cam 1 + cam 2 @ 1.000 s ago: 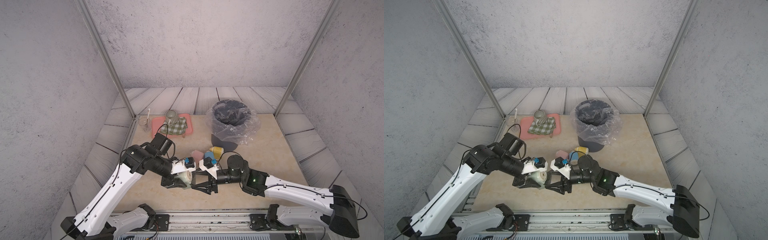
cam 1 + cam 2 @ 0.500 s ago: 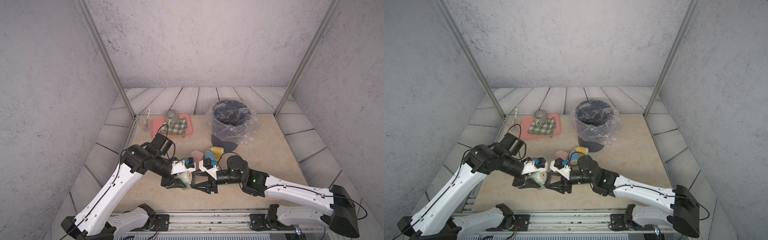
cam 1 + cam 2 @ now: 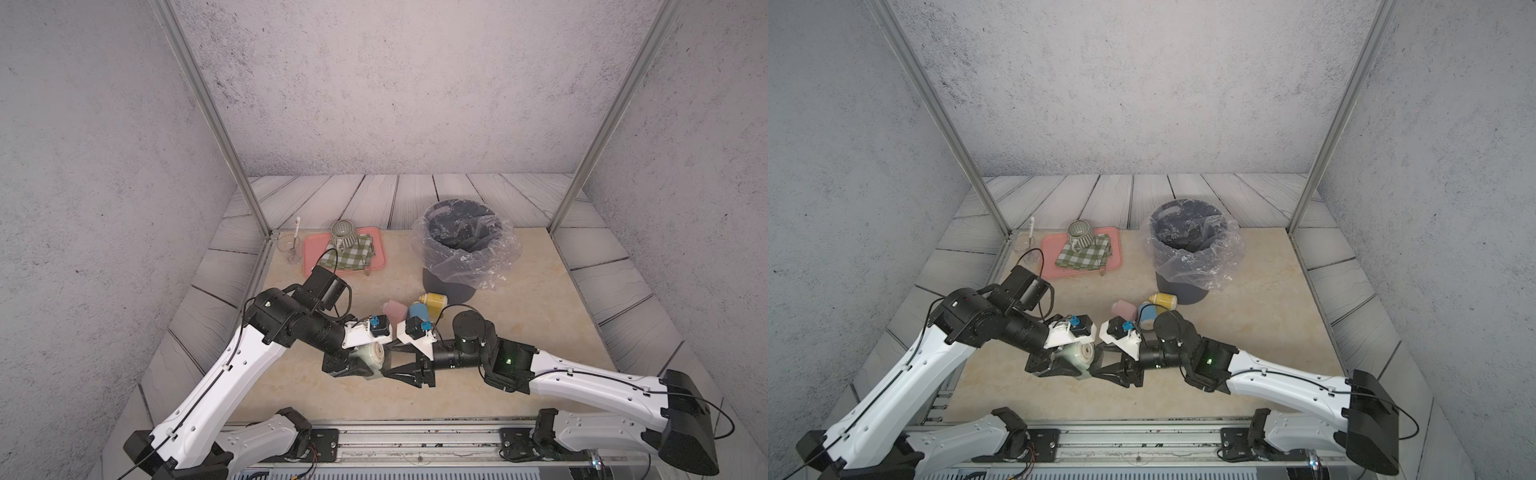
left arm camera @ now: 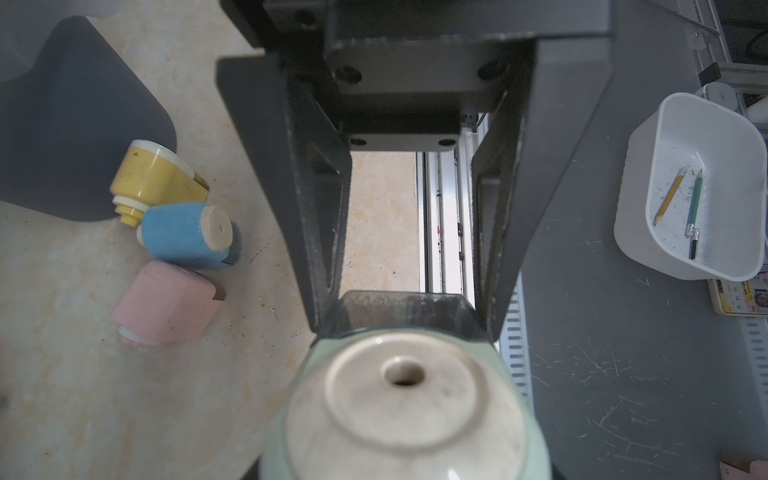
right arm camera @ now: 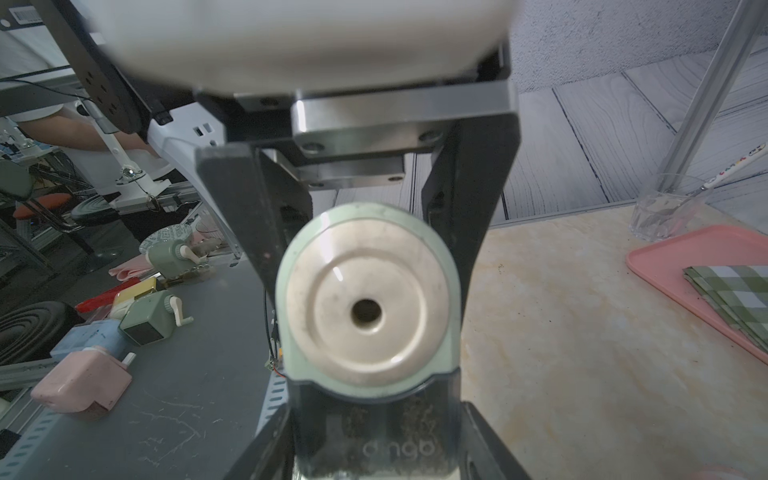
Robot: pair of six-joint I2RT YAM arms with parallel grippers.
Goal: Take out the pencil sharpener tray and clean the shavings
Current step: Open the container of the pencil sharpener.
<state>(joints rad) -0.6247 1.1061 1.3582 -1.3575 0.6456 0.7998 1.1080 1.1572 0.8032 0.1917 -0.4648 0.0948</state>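
Closing in over the last second, the right gripper (image 3: 388, 362) is now pinching the dark translucent shavings tray (image 5: 374, 424) by its two sides; a moment earlier its jaws were standing wider around it. The left gripper (image 4: 402, 316) is clamping the pale green pencil sharpener (image 5: 368, 307), holding it at the near middle of the table between the two arms, with the tray not yet drawn out. With both grips seemingly set, pulling the tray free looks like the coming step, and the lined trash bin (image 3: 457, 249) is waiting at the far right.
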